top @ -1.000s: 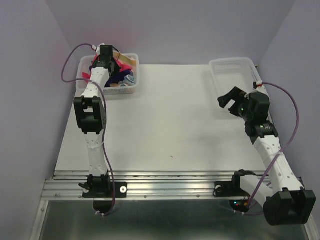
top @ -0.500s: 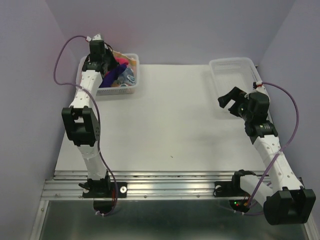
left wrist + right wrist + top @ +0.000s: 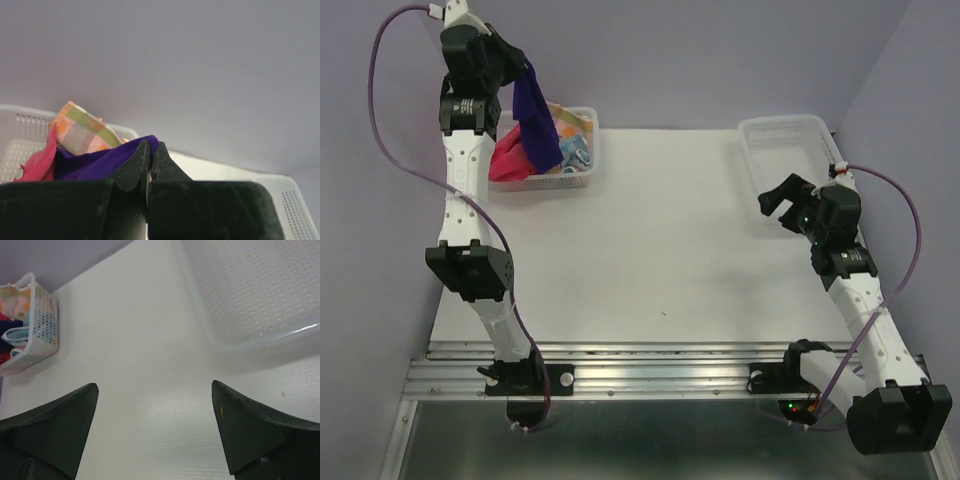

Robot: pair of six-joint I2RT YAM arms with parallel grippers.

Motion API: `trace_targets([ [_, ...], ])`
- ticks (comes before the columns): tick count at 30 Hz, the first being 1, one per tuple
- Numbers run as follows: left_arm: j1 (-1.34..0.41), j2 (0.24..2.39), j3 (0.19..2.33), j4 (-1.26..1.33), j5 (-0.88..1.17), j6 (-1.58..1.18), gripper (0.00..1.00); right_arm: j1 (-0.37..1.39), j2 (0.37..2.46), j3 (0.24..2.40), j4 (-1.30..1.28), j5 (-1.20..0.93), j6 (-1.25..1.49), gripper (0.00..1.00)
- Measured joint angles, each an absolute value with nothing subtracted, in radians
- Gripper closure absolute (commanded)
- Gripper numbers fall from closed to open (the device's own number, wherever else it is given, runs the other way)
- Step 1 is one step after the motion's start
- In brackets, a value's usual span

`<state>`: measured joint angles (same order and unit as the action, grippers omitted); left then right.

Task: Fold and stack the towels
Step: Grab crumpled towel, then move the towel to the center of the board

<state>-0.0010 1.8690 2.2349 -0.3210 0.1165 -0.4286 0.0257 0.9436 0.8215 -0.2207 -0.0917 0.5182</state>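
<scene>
Only the top view shows the purple towel (image 3: 535, 118) hanging over the basket (image 3: 582, 180); the left wrist view shows the left fingers (image 3: 150, 157) clamped on it, the right wrist view the right fingers (image 3: 772, 207) apart.

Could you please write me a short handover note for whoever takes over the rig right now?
Left gripper: shut on the dark purple cloth towel, which hangs above the white plastic mesh basket at the far left.
Right gripper: open, holding nothing, hovering over the white table near the shallow white mesh tray.
In the basket: bright pink towel, light-blue patterned towel, orange-yellow-pink patterned towel.
Done: one towel picked up.
Left: fold all four and stack them; none is folded yet.
</scene>
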Motion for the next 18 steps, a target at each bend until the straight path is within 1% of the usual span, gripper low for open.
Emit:
trace_targets([
  [3,0.026,1.87,2.285,-0.326,0.132,-0.434,1.0,0.026,0.937,0.822,-0.222,-0.086,0.516,0.0],
  [6,0.048,1.874,2.333,-0.324,0.194,-0.439,1.0,0.026,0.933,0.822,-0.22,-0.086,0.514,0.0],
  [9,0.047,1.872,2.357,-0.286,0.305,-0.461,1.0,0.026,0.926,0.821,-0.215,-0.092,0.512,0.0],
  [13,0.031,1.842,2.354,-0.237,0.449,-0.501,1.0,0.026,0.916,0.82,-0.212,-0.107,0.512,0.0],
  [18,-0.034,1.73,2.296,-0.183,0.588,-0.527,1.0,0.026,0.878,0.807,-0.2,-0.13,0.512,0.0],
])
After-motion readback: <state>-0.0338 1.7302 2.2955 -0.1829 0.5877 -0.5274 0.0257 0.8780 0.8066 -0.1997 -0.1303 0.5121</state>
